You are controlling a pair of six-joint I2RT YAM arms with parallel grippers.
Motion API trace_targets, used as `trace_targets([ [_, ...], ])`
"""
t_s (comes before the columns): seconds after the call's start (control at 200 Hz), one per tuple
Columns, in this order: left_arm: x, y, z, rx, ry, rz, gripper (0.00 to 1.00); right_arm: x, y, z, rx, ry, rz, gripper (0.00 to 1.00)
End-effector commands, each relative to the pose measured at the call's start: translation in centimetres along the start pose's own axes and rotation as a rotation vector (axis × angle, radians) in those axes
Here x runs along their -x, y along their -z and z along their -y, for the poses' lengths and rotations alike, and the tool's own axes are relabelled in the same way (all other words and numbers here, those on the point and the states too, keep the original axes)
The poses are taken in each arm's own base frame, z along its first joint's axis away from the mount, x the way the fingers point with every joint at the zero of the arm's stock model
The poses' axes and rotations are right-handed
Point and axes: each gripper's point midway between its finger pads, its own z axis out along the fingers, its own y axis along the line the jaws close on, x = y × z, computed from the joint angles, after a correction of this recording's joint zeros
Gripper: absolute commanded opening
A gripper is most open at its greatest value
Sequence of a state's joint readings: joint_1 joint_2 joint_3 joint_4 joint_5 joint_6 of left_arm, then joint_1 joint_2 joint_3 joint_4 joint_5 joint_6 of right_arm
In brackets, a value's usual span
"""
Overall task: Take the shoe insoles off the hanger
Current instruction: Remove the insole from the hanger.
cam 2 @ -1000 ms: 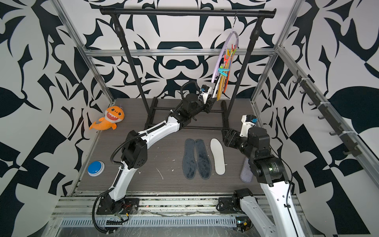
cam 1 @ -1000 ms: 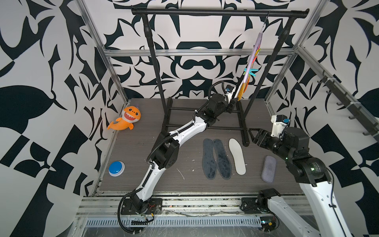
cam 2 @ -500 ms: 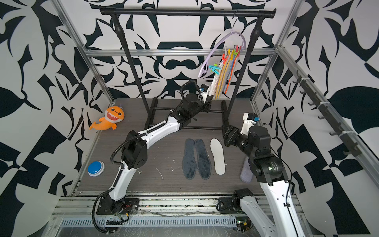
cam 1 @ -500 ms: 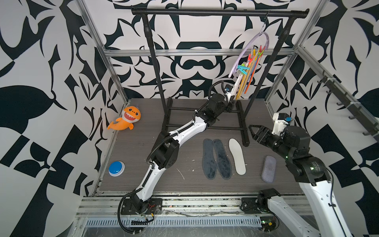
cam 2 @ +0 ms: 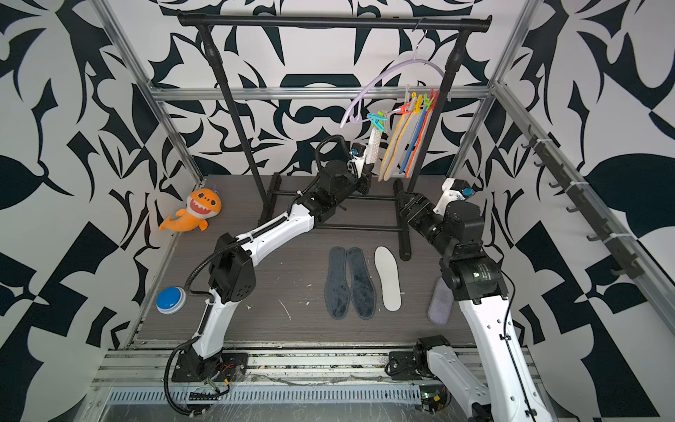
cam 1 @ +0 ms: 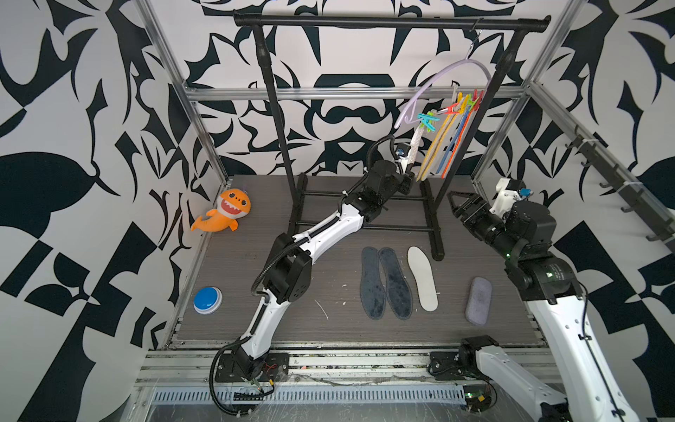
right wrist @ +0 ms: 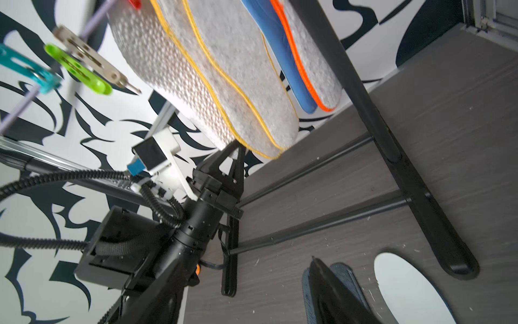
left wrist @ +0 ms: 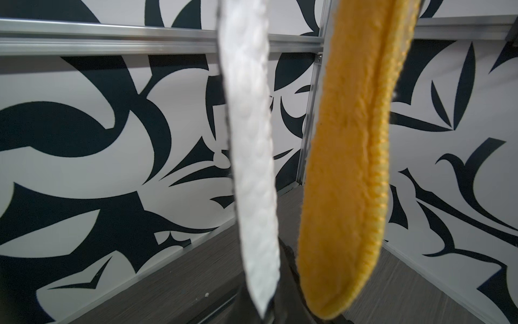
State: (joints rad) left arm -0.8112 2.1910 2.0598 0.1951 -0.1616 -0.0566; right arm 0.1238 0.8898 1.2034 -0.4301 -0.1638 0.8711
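Two dark grey-blue insoles (cam 1: pixel 385 283) lie flat side by side on the table (cam 1: pixel 328 329), and one white insole (cam 1: pixel 422 277) lies just beside them. Farther back, the right pincer (cam 1: pixel 454 199) stands open and holds nothing, near the foot of the black rail (cam 1: pixel 365 22). Behind it, the left pincer (cam 1: pixel 409 171) is closed on the lower end of a hanging white insole (cam 1: pixel 416 146), pegged on the tilted hanger (cam 1: pixel 438 78) beside the other insoles (cam 1: pixel 443 146).
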Motion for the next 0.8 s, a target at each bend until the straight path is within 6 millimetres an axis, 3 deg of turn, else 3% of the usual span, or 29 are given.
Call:
trace_targets([
  [0.0,4.2,1.8,-1.1,0.032,0.023,0.073,0.0,3.6,0.7,-3.6,0.112,-0.046,0.105,0.75],
  [0.165,4.7,2.2,-1.5,0.035,0.026,0.077,0.0,5.9,-0.1,-5.1,0.18,-0.119,0.12,0.75],
  [0.445,4.8,2.2,-1.6,0.016,0.024,0.059,0.0,11.9,-2.1,-5.8,0.37,-0.337,0.147,0.72],
  [0.555,4.9,2.1,-1.8,0.013,0.025,0.052,0.0,13.5,-3.7,-5.8,0.408,-0.411,0.116,0.67],
  [0.795,4.7,1.7,-1.9,0.01,0.027,0.037,0.0,15.7,-5.7,-6.0,0.441,-0.47,0.109,0.66],
])
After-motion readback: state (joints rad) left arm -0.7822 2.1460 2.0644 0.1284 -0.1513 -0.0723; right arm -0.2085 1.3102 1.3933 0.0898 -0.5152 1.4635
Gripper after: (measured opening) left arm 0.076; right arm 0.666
